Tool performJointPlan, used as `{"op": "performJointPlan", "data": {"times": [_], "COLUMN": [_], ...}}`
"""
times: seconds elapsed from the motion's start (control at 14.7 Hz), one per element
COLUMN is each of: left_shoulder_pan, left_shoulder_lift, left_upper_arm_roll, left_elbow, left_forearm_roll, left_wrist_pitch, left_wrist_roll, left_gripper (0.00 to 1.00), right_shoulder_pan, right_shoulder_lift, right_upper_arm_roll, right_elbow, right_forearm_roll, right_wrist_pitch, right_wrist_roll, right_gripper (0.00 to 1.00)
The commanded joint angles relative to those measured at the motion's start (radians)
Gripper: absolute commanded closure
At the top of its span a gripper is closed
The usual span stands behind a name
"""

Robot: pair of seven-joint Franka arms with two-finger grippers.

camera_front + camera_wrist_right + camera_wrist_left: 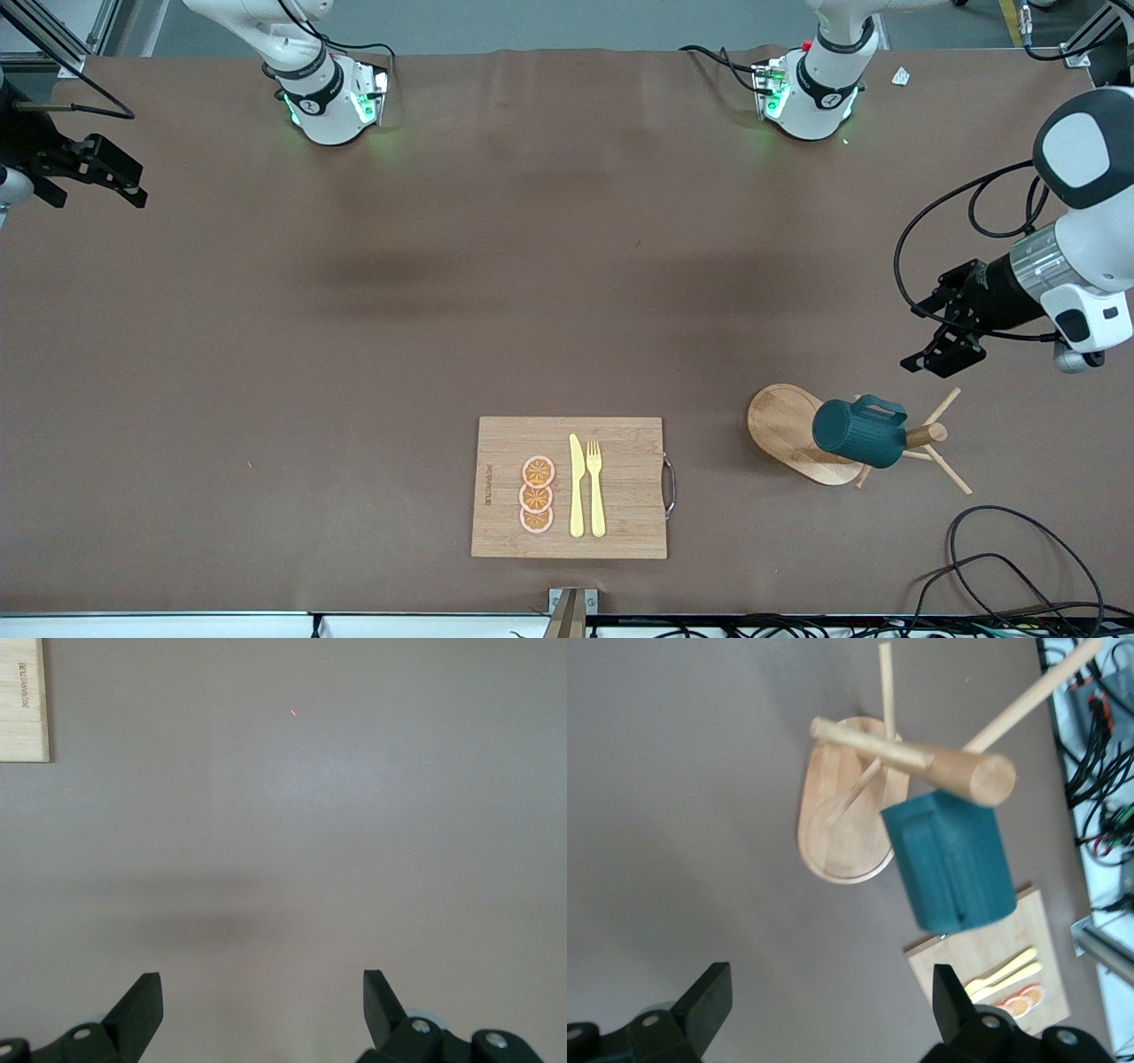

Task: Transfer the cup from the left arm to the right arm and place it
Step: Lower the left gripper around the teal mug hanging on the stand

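Dark teal ribbed cup (pixel 859 432) with side handle hangs on a peg of the wooden peg rack (pixel 797 434), toward the left arm's end of the brown bench (pixel 443 310). Left gripper (pixel 941 341) above the rack, jaws open, empty. Right gripper (pixel 115 177) waits over bare bench at the opposite end, jaws apparently open.

The only lettering is a short dark word printed along one short edge of the wooden cutting board (pixel 620 443), on the edge toward the right arm's end of the table, beside the orange slices (pixel 537 494). It also shows in the right wrist view, but its letters cannot be read.
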Motion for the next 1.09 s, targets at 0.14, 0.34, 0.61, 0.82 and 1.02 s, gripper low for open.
{"op": "performJointPlan", "data": {"times": [0.14,0.34,0.61,0.82,1.02], "left_shoulder_pan": [-0.003,-0.009,-0.009,-0.009,-0.009], "left_shoulder_lift": [0.060,0.115,0.169,0.190,0.220], "left_upper_arm_roll": [-0.001,-0.001,-0.002,-0.010,-0.010], "left_elbow": [0.014,0.072,0.100,0.102,0.117], "left_forearm_roll": [-0.098,-0.099,-0.111,-0.228,-0.234], "left_wrist_pitch": [0.083,0.083,0.101,0.155,0.172], "left_wrist_roll": [-0.087,-0.091,-0.091,-0.093,-0.091], "left_gripper": [0.00,0.00,0.00,0.00,0.00], "right_shoulder_pan": [-0.009,-0.008,-0.008,-0.008,-0.008], "right_shoulder_lift": [0.005,0.005,0.005,0.005,0.005], "right_upper_arm_roll": [0.009,0.009,0.009,0.009,0.009], "right_elbow": [0.011,0.011,0.011,0.011,0.011], "right_forearm_roll": [0.001,0.001,0.001,0.003,0.003], "right_wrist_pitch": [-0.011,-0.009,-0.009,-0.009,-0.011], "right_wrist_roll": [0.005,0.005,0.005,0.005,0.005], "right_gripper": [0.00,0.00,0.00,0.00,0.00]}}
